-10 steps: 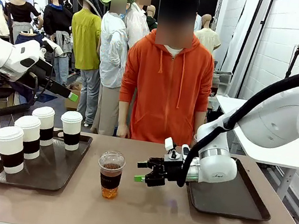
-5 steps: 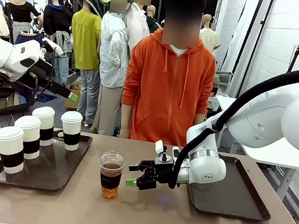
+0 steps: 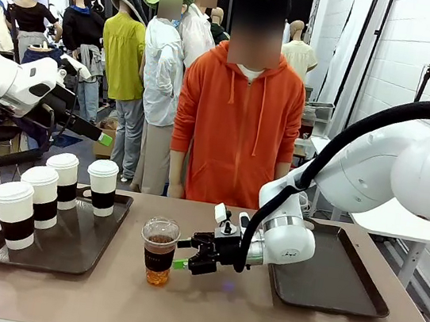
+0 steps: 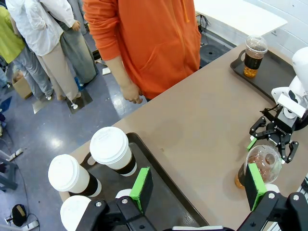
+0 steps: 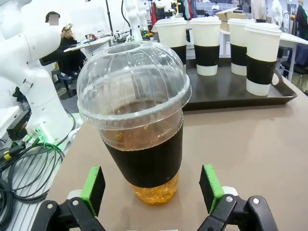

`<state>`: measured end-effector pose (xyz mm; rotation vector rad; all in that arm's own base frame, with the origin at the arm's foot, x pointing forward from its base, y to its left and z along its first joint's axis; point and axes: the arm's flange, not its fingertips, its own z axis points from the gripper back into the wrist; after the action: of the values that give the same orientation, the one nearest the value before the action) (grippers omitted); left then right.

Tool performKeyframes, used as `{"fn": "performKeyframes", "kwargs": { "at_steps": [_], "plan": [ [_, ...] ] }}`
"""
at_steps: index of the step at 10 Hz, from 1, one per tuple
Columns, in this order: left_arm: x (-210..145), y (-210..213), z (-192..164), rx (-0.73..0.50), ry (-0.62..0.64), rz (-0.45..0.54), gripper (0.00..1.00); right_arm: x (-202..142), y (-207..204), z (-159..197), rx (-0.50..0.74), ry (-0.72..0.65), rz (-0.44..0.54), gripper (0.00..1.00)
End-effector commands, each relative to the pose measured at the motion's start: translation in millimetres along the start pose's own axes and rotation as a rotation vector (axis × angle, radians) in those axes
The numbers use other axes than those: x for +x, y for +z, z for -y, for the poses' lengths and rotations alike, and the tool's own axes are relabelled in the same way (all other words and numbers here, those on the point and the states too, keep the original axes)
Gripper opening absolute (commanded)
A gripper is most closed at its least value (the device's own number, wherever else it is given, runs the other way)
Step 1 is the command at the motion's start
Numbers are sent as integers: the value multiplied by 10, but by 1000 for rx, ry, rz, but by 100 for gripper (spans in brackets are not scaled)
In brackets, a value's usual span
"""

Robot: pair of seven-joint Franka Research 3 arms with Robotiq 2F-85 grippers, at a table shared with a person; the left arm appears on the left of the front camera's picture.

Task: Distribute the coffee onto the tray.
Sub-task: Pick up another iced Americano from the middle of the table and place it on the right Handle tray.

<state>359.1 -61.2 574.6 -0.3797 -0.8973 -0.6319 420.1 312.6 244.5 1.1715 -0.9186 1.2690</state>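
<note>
Front view: a person in an orange hoodie (image 3: 237,132) stands at the far side of the table (image 3: 202,311). Four white paper cups (image 3: 43,196) stand on the left tray (image 3: 83,243). A clear domed cup (image 3: 158,250) of brown liquid stands mid-table; the right gripper (image 3: 182,255), jaws spread, sits just beside it.

Left wrist view: the left gripper (image 4: 196,186) hangs wide open above the tray's edge. A second domed cup (image 4: 253,56) stands on the far tray (image 4: 269,79).

Right wrist view: the domed cup, dark sleeve around it, stands between the green pads (image 5: 93,189), untouched.
</note>
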Motion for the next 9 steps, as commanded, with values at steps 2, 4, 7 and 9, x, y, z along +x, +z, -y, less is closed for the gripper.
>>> {"fn": "performKeyframes", "kwargs": {
  "at_steps": [2, 4, 7, 9],
  "plan": [
    [-9, 2, -13, -5, 5, -1, 100, -41, -94, 72, 3, 22, -6, 100],
    [-9, 2, -13, -5, 5, -1, 100, -43, -151, 73, 13, 19, -9, 100],
    [-9, 2, -13, -5, 5, -1, 100, -25, -246, 105, 36, 23, -6, 100],
    [-9, 2, -13, -5, 5, -1, 100, -5, -304, 120, 58, 20, -2, 100]
  ]
}}
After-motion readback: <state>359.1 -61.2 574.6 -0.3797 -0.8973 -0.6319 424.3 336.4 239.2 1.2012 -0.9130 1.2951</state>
